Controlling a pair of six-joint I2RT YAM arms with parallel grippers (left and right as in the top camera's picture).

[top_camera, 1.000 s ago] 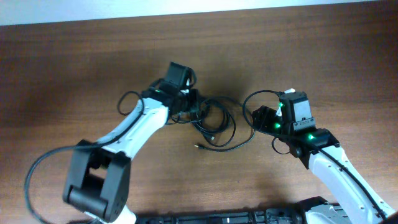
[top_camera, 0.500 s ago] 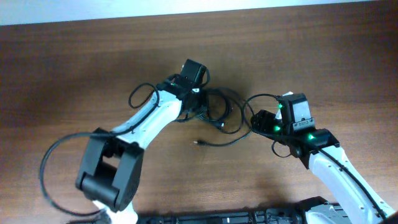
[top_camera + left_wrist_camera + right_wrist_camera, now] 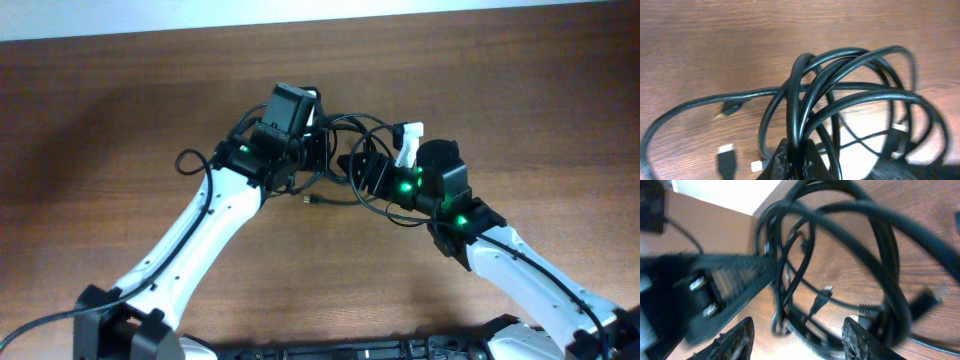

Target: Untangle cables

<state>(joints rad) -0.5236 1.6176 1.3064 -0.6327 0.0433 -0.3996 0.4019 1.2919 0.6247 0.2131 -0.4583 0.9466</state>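
Observation:
The cables (image 3: 345,150) are thin black cords tangled in loops at the table's middle, between my two grippers. My left gripper (image 3: 314,152) is shut on several strands of the bundle (image 3: 850,85), which loop up from its jaws (image 3: 797,152). Two loose plug ends (image 3: 726,154) lie on the wood below, one with a metallic tip (image 3: 730,107). My right gripper (image 3: 366,176) is open right beside the tangle. In the right wrist view its fingers (image 3: 800,340) stand wide apart with cable loops (image 3: 790,255) hanging in front of them. A small plug tip (image 3: 309,200) lies on the table.
The brown wooden table (image 3: 120,100) carries nothing else. The left gripper's body (image 3: 725,285) shows close in the right wrist view. The arms' own thicker wires (image 3: 190,160) loop beside the left arm. The table's far edge (image 3: 400,8) meets a white wall.
My right gripper has moved left and up to the tangle. The left arm has shifted, now holding the bundle, and the loops have bunched up between the two grippers.

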